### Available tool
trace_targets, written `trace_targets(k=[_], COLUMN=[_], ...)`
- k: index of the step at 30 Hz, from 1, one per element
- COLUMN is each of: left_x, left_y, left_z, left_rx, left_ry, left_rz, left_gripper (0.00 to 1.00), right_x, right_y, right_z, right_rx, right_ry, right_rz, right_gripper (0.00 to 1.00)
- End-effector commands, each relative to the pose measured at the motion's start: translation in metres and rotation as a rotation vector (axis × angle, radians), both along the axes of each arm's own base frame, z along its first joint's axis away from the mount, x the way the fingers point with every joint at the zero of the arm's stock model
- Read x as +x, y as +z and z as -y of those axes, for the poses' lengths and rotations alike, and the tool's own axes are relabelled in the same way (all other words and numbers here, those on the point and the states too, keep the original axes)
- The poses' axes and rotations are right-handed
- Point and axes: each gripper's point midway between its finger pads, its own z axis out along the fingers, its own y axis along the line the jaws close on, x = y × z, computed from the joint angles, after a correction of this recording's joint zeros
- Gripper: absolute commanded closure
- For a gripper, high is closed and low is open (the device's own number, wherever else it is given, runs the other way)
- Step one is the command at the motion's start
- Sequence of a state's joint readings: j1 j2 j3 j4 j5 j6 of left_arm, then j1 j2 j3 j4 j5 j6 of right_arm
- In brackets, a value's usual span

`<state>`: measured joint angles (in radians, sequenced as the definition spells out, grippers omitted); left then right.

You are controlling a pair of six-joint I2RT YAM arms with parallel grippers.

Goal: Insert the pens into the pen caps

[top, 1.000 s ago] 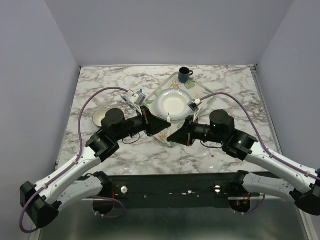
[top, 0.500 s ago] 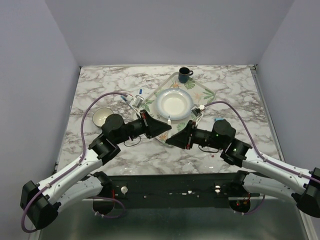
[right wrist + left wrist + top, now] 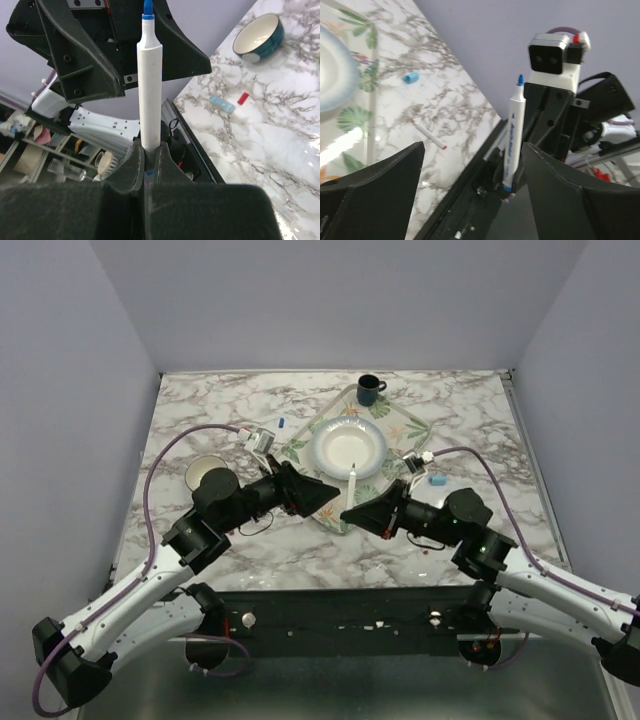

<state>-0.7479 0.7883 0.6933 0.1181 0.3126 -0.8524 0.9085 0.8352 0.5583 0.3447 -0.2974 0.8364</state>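
Your right jaws, clenched on the blue-tipped marker (image 3: 352, 480), have eased back at the plate's (image 3: 318, 450) 6 o'clock, standing it upright. Left jaws hang released, empty; the blue cap (image 3: 282, 424) at 10 o'clock looks unfetched.

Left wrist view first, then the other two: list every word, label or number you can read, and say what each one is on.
White marker, held in the right tool: a line of small blue print runs along the barrel, too blurred to read.
The same marker in the right wrist view: no print shows on the side facing the camera.
Everything else in the three views: no legible text.
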Motion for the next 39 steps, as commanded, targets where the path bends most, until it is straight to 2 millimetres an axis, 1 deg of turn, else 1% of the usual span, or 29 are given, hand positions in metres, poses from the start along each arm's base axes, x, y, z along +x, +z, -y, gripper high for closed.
trace_targets(k=[1,2,3,4,5,6,7,8,9,10,11,13,14,16,17,18,19,20,22,23,25,26,27,29,31,32,36,38,39], left_x=[0.021,0.026,0.029,0.041,0.056,0.062,0.081,0.099,0.108,0.119,0.138,0.157,0.177,0.202,0.224,0.239,0.250,0.271,0.288,0.307,0.322,0.338,0.342,0.359,0.369,0.376,0.387,0.392,0.393], left_y=[-0.001,0.011,0.000,0.000,0.009,-0.005,-0.007,-0.005,-0.010,-0.012,-0.016,-0.020,-0.030,-0.041,-0.056,-0.063,-0.072,-0.089,-0.111,-0.130,-0.150,-0.165,-0.174,-0.191,-0.199,-0.208,-0.225,-0.234,-0.237], left_z=[-0.027,-0.029,-0.036,-0.046,-0.050,-0.060,-0.078,-0.079,-0.086,-0.090,-0.094,-0.094,-0.097,-0.104,-0.104,-0.111,-0.112,-0.108,-0.109,-0.106,-0.110,-0.107,-0.109,-0.112,-0.112,-0.114,-0.111,-0.113,-0.119], left_rx=[0.204,0.230,0.313,0.375,0.455,0.561,0.637,0.710,0.763,0.787,0.792,0.793,0.810,0.861,0.899,0.919,0.946,0.972,1.014,1.042,1.088,1.106,1.122,1.142,1.146,1.147,1.117,1.130,1.151], left_ry=[0.154,0.180,0.197,0.268,0.308,0.336,0.438,0.458,0.474,0.486,0.490,0.461,0.461,0.500,0.509,0.534,0.521,0.497,0.449,0.441,0.433,0.422,0.415,0.427,0.432,0.434,0.421,0.435,0.452], left_rz=[0.084,0.108,0.090,0.099,0.140,0.105,0.092,0.099,0.074,0.062,0.027,0.017,-0.014,-0.030,-0.054,-0.067,-0.069,-0.091,-0.130,-0.156,-0.197,-0.209,-0.227,-0.240,-0.236,-0.243,-0.271,-0.284,-0.292], left_gripper=[0.11,0.11,0.11,0.11,0.14,0.15,0.16,0.19,0.21,0.23,0.25,0.25,0.25,0.26,0.28,0.30,0.32,0.32,0.35,0.39,0.44,0.48,0.49,0.49,0.49,0.49,0.50,0.52,0.53], right_x=[0.019,0.019,0.019,0.020,0.019,0.018,0.017,0.015,0.012,0.011,0.009,0.005,0.003,-0.002,-0.004,-0.006,-0.010,-0.011,-0.016,-0.016,-0.018,-0.018,-0.018,-0.018,-0.018,-0.018,-0.015,-0.013,-0.012], right_y=[-0.003,-0.001,-0.009,-0.005,-0.006,-0.009,-0.008,-0.002,-0.011,-0.009,-0.010,-0.012,-0.012,-0.011,-0.012,-0.015,-0.012,-0.012,-0.011,-0.010,-0.013,-0.013,-0.015,-0.016,-0.018,-0.019,-0.025,-0.024,-0.022], right_z=[0.026,0.029,0.032,0.037,0.040,0.042,0.044,0.048,0.050,0.053,0.055,0.062,0.063,0.069,0.071,0.074,0.077,0.079,0.082,0.083,0.084,0.085,0.085,0.086,0.085,0.084,0.080,0.078,0.076], right_rx=[-0.079,-0.087,-0.118,-0.114,-0.116,-0.128,-0.127,-0.107,-0.142,-0.142,-0.148,-0.162,-0.166,-0.183,-0.189,-0.205,-0.191,-0.190,-0.187,-0.190,-0.206,-0.208,-0.216,-0.216,-0.219,-0.221,-0.238,-0.238,-0.235], right_ry=[-0.175,-0.189,-0.199,-0.219,-0.225,-0.228,-0.228,-0.232,-0.229,-0.230,-0.230,-0.230,-0.225,-0.219,-0.219,-0.215,-0.213,-0.211,-0.198,-0.201,-0.195,-0.196,-0.196,-0.197,-0.191,-0.192,-0.188,-0.186,-0.185], right_rz=[0.001,0.002,-0.008,-0.004,-0.006,-0.010,-0.007,0.009,-0.006,0.000,0.004,0.008,0.012,0.018,0.016,0.013,0.023,0.026,0.038,0.040,0.041,0.043,0.042,0.044,0.047,0.048,0.046,0.049,0.057], right_gripper=[0.99,0.99,0.99,0.99,0.99,0.99,0.99,0.99,0.99,0.99,0.99,0.99,0.99,0.99,0.99,0.99,0.99,0.99,0.99,0.99,0.99,0.99,0.99,0.99,0.99,0.99,0.99,0.99,0.99])
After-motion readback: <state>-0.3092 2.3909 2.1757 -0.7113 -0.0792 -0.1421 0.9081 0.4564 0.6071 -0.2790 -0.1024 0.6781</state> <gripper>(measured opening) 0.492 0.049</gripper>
